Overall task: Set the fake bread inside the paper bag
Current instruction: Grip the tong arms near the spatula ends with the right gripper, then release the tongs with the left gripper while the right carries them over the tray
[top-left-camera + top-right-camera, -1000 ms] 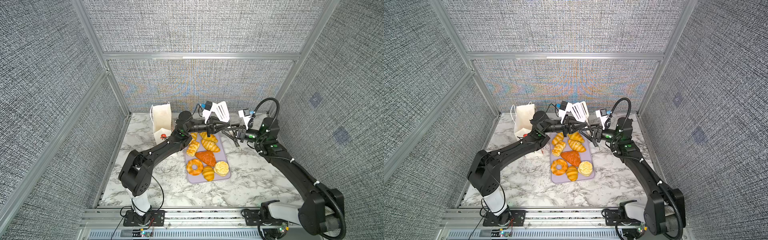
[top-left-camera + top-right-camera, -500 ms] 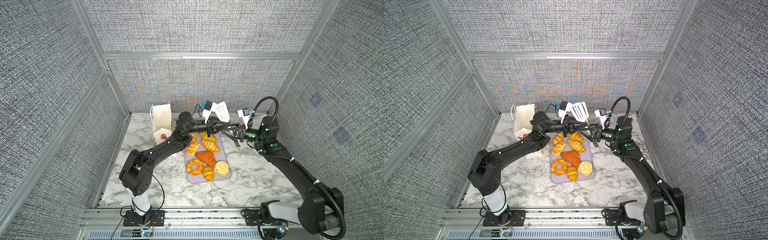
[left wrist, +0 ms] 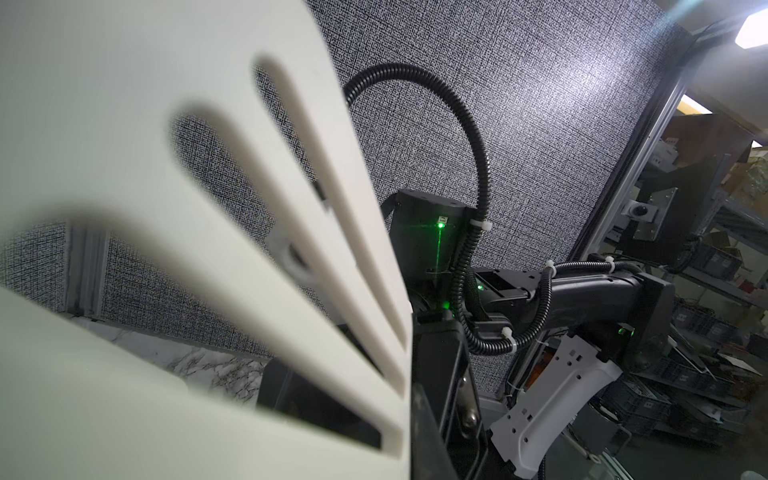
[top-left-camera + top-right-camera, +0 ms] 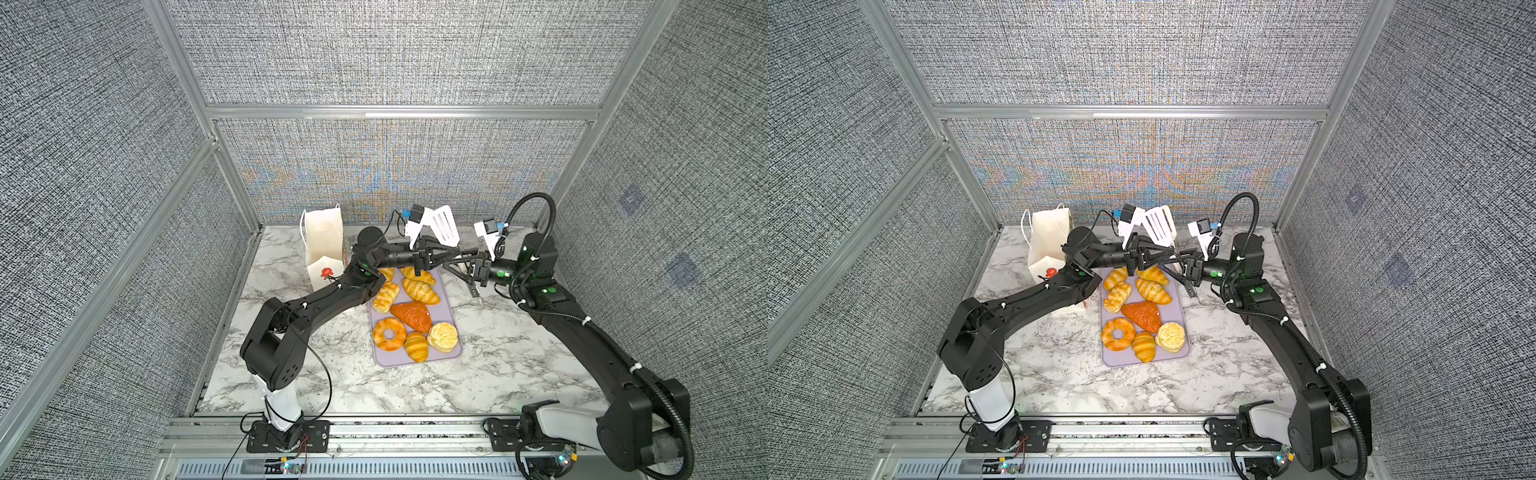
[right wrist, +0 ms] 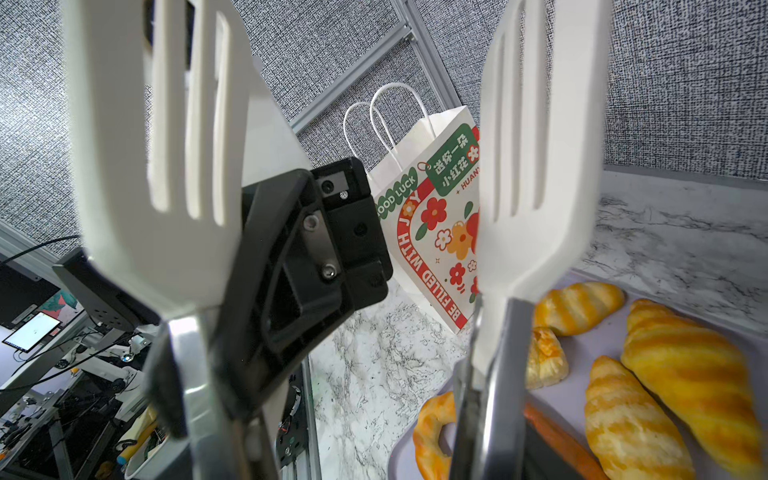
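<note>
we are seeing left gripper clamping white tongs, right gripper straddling their handles, grip unclear, fake bread lying on tray

In both top views we see the left arm rise from its base at 7 o'clock, fold at the elbow and stretch low toward 1 o'clock. Its wrist then turns toward 3 o'clock. The left gripper is closed on one arm of the tongs, close to the white blade, and points to 3 o'clock. The right arm comes from its base at 5 o'clock and reaches toward 11 o'clock, with its wrist lying level and pointing to 9 o'clock. The right gripper meets the left one almost tip to tip, near 12 o'clock of the scene. Its jaws stand apart on the two sides of the tongs' metal arms, and we cannot tell if they press them.
</note>
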